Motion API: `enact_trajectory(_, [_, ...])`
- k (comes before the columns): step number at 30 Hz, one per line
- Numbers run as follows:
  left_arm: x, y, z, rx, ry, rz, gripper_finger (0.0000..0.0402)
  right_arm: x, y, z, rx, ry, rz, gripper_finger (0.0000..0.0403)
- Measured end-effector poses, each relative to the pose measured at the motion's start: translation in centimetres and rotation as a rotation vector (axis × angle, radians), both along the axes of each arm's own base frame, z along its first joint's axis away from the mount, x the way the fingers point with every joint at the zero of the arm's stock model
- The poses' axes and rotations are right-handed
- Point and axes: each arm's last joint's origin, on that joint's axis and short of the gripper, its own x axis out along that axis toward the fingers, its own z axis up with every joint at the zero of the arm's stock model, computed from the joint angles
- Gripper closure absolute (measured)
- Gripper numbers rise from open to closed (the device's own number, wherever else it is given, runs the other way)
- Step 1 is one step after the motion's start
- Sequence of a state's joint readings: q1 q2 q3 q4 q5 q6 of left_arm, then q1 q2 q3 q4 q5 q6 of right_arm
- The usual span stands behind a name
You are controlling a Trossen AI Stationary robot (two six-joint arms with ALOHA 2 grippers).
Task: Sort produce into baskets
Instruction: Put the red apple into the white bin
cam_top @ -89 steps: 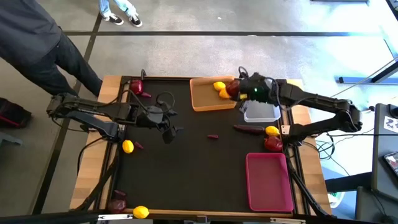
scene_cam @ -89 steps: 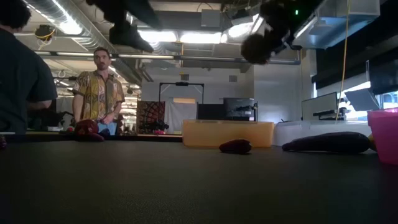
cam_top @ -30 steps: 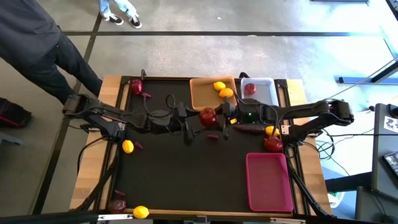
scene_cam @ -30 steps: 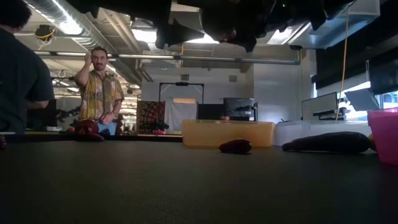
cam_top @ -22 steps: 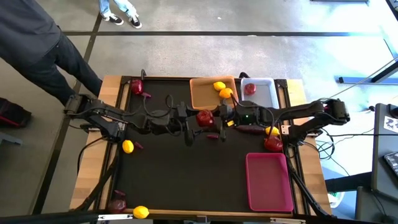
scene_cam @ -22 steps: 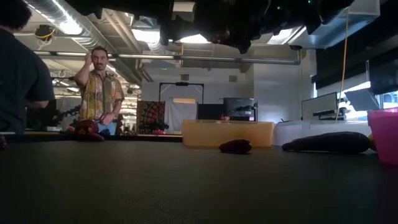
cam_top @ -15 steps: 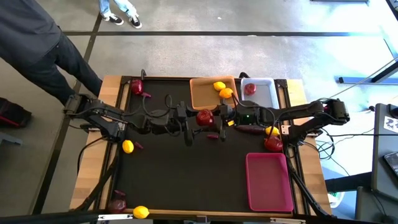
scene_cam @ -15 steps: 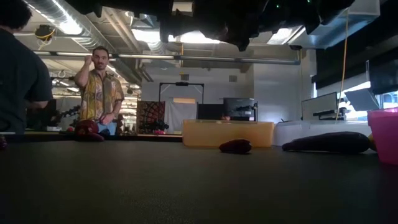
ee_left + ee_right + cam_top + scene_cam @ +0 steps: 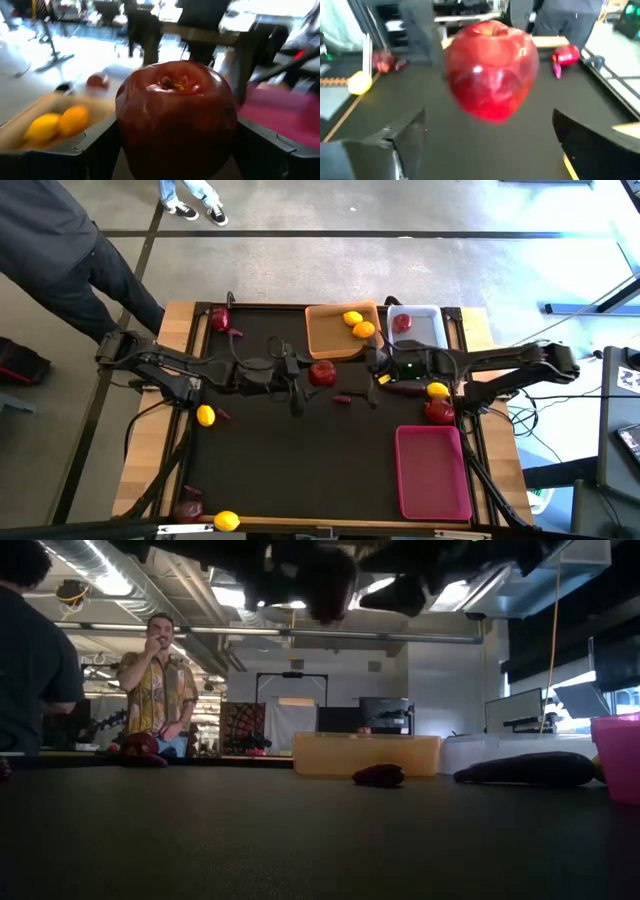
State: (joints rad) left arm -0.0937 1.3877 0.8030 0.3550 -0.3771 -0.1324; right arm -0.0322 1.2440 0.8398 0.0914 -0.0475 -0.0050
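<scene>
While the right gripper [image 9: 374, 376] hangs wide open and empty, left gripper [image 9: 312, 374] is clamped on a glossy dark-red apple [image 9: 176, 117], stem up.

An open-plan lab; exposed ceiling ducts [image 9: 130, 580], monitors [image 9: 385, 712], concrete floor [image 9: 400, 270].

Wooden-edged table [image 9: 172, 330] with a black mat [image 9: 290, 460] on top. At the far edge an orange basket [image 9: 325, 340] touches a white basket [image 9: 425, 335]. A pink basket [image 9: 432, 475] lies at the near right corner. Loose on the mat: long purple piece [image 9: 402, 388] just below the white basket, small purple piece [image 9: 341, 399] mid-table, lemon [image 9: 437, 391] and red apple [image 9: 439, 411] by the right edge, lemon [image 9: 205, 416] on the left, lemon [image 9: 226, 521] and dark red item [image 9: 187, 507] at the near left corner, red item [image 9: 220, 319] at the far left.
</scene>
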Motion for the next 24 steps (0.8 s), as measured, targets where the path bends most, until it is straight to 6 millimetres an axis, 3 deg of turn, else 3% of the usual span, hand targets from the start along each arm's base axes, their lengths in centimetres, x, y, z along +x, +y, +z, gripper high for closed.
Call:
enact_trajectory(5, [0.0, 0.0, -1.6, 0.011, 0.125, 0.019, 0.0086, -1.4, -0.1, 0.3, -0.017, 0.065, -0.045, 0.0015])
enact_trajectory(13, [1.7, -0.5, -6.7, 0.018, 0.141, 0.007, 0.0085, -0.2, -0.2, -1.2, -0.047, 0.114, -0.059, 0.0039])
enact_trajectory(18, [0.8, 0.0, -11.2, 0.0, 0.18, 0.026, 0.0085, 0.2, -0.2, -1.7, -0.051, 0.127, -0.066, 0.0049])
enact_trajectory(24, [-0.3, 1.4, -14.1, -0.024, 0.195, 0.079, 0.0085, 0.2, -0.3, -1.6, -0.053, 0.117, -0.066, 0.005])
